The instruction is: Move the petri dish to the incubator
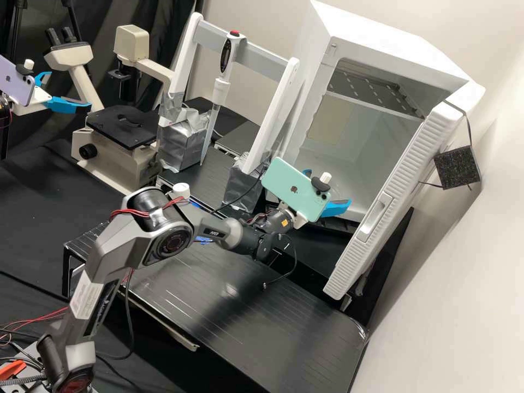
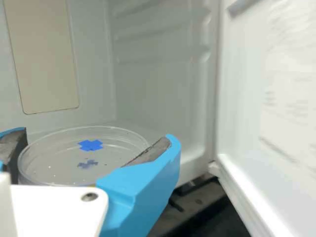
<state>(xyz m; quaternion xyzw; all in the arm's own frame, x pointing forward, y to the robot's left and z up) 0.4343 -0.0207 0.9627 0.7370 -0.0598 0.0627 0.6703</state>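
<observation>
In the high view the gripper (image 1: 339,191) is at the open front of the white incubator (image 1: 376,33), on its lower part. A phone on the wrist partly covers the blue fingers. In the wrist view the gripper (image 2: 96,143) is shut on the clear round petri dish (image 2: 113,157), with dark pads at opposite sides of its rim. A blue cross mark shows on the dish, which looks about level. Beyond it stand the pale inner walls of the incubator (image 2: 158,84). Whether the dish's underside touches anything is hidden.
The incubator door (image 1: 382,202) stands open, close beside the gripper. A wire shelf (image 1: 376,90) crosses the incubator higher up. Left of it are a pipette (image 1: 221,87) on a white frame and a microscope (image 1: 123,123). The black bench (image 1: 229,305) lies below the arm.
</observation>
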